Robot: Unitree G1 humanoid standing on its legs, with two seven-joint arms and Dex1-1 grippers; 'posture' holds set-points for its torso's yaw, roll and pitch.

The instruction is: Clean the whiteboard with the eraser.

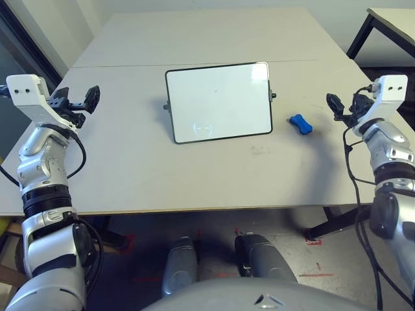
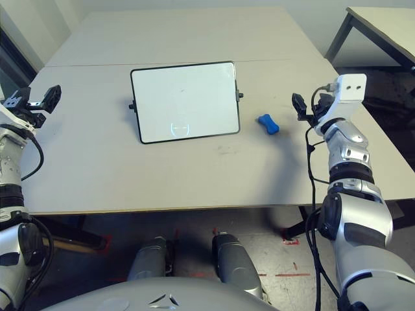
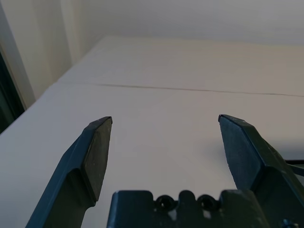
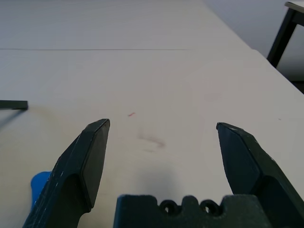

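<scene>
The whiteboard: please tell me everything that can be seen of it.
The whiteboard is a small rectangular white panel in a thin dark frame with rounded corners, with a small dark knob at each side edge. Its surface looks smooth and glossy, with a faint ring-shaped reflection near the lower edge and no visible writing. It sits slightly rotated in the middle of the pale table. Nothing touches it besides the table: the blue eraser lies apart to its right, and both hands are off to the sides.

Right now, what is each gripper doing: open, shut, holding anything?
Left gripper: open, holding nothing, above bare table.
Right gripper: open, holding nothing; the blue eraser lies on the table beside the whiteboard.
</scene>
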